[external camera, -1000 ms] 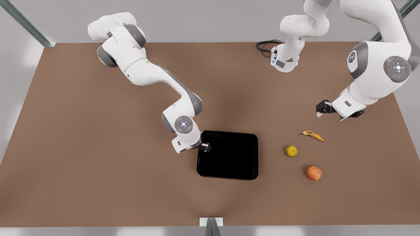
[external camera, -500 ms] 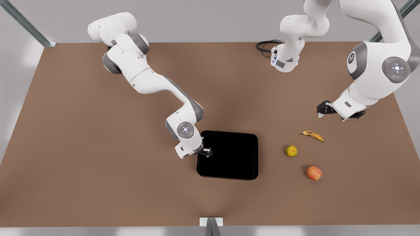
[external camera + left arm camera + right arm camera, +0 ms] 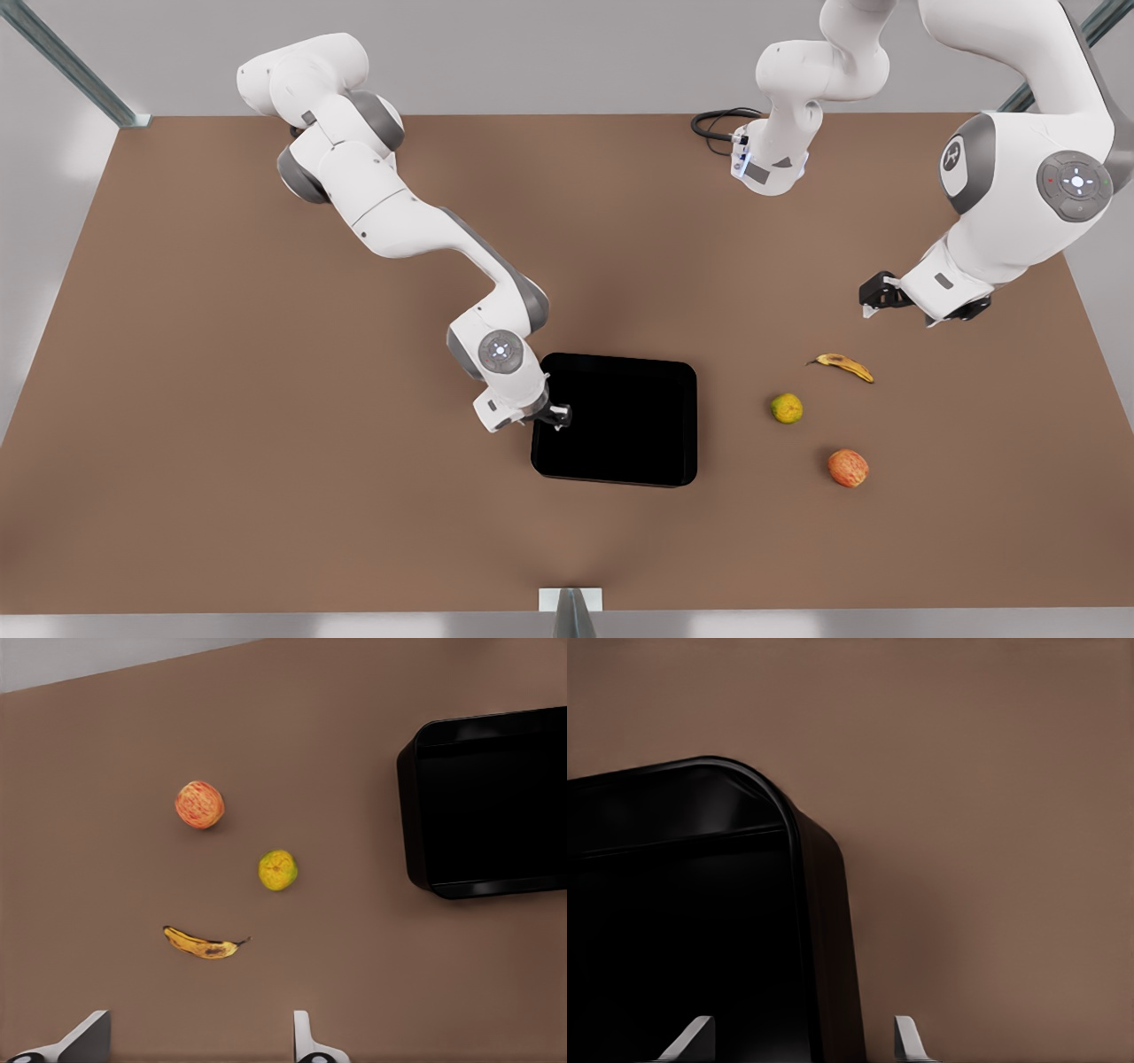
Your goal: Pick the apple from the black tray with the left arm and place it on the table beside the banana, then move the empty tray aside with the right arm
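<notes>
The apple is found on the desk, near the banana and well apart from the black tray, which is empty. The first step is therefore judged complete, and the tray move is in hand.

The right claw is positioned at the tray's rim on the front view's left. In the right wrist view its fingertips are seen apart, straddling the rim, with nothing gripped.

The left claw hangs above the desk beyond the banana, waiting, its fingers spread and empty.

The next move is judged to call for lowering onto the rim, closing on it, then drawing the tray aside.

Count: one apple, one banana, one yellow-green fruit, one tray, two arms.
</notes>
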Tool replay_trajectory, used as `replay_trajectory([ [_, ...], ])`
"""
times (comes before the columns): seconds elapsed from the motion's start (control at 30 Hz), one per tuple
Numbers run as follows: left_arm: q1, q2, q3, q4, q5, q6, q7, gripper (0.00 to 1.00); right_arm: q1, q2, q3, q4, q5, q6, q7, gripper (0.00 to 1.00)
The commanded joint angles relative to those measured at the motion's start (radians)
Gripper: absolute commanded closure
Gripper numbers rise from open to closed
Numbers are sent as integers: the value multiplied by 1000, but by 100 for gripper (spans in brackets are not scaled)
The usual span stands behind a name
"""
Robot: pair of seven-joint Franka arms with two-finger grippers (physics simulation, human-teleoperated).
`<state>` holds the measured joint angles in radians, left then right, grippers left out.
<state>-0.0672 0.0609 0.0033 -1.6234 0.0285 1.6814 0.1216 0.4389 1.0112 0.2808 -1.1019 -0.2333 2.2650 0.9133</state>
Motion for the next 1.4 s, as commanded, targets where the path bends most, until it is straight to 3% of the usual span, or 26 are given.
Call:
replay_trajectory([
  [0.0,-2,-1,0,0,1,0,0,0,0,0,0,1,0,7,-16,20],
  [0.03,-2,-1,0,0,1,0,0,0,0,0,0,1,-1,7,-16,22],
  [0.33,-2,0,0,0,1,0,0,0,0,1,0,-1,-1,7,-28,69],
  [0.43,-2,0,0,0,1,0,0,0,-2,0,0,1,-1,7,-27,78],
  [0.93,-3,-3,0,0,1,0,0,0,-2,-59,35,-1,11,-71,-20,83],
  [1.1,-2,42,0,49,-19,4,3,0,-3,-114,63,-1,11,-206,-25,83],
  [1.13,-2,88,3,125,-18,1,104,0,-3,-120,64,-3,11,-249,-36,83],
  [1.37,-5,132,3,146,-24,15,29,0,-40,-209,61,-4,83,-467,-247,86],
])
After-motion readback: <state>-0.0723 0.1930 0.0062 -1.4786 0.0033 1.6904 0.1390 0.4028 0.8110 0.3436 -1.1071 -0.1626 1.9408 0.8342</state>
